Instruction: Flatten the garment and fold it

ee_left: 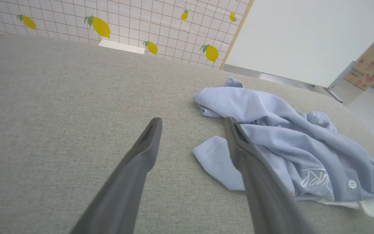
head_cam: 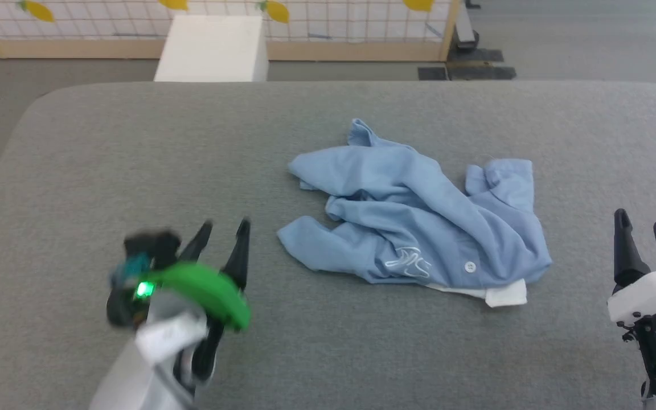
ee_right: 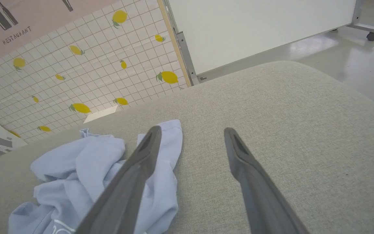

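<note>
Garment: white cursive logo, illegible

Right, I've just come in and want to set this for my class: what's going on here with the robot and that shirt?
A two-armed robot faces a grey padded table where a light blue polo shirt lies crumpled near the middle. The left gripper is on the shirt's left and the right gripper on its right. Both are open and neither grips the cloth. The shirt is not yet flattened or folded; its white collar pokes out at the near edge.
</note>
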Controlling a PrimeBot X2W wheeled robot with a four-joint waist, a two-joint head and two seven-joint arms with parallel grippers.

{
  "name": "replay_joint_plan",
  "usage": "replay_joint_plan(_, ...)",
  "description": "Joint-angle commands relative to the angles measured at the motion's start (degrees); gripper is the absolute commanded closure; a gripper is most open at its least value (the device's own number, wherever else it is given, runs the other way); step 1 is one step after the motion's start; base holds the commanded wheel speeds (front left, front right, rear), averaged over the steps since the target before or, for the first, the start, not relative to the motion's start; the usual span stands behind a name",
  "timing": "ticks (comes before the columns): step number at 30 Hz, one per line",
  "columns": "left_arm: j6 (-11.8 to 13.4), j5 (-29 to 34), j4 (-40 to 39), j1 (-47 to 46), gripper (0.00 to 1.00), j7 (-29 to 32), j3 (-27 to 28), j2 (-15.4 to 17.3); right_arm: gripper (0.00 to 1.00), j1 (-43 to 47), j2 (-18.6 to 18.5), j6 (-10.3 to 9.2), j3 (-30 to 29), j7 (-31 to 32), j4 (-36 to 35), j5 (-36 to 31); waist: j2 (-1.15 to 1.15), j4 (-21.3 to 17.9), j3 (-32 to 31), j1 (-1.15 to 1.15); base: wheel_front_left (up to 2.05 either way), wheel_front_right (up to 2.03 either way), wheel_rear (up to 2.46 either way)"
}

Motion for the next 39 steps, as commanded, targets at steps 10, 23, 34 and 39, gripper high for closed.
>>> replay_joint_plan(10,2.92,0.65,14.08,-20.56,0.00,32.31,-7.14,0.72,0.00,-1.80,0.02,-0.08,1.99,-1.04,0.49,1.60,0.00,-7.36,8.06,0.00,0.00,0.00,0.00)
replay_joint_plan(23,1.45,3.08,19.93,-23.87,0.00,45.67,-14.06,1.09,0.00,-2.92,0.03,-0.08,2.14,-3.98,2.70,2.30,0.00,-8.79,12.34,0.00,0.00,0.00,0.00)
replay_joint_plan(34,-0.18,-0.73,19.02,-23.57,1.00,41.28,-11.87,-1.44,0.00,-2.81,0.03,-0.08,1.20,-4.43,4.02,-0.33,0.00,-4.25,9.34,0.00,0.00,0.00,0.00)
replay_joint_plan(39,1.82,-5.31,16.06,-23.88,1.00,34.09,-4.88,-2.04,0.00,-2.02,0.03,-0.08,1.13,-3.51,4.24,-1.54,0.00,-0.99,5.86,0.00,0.00,0.00,0.00)
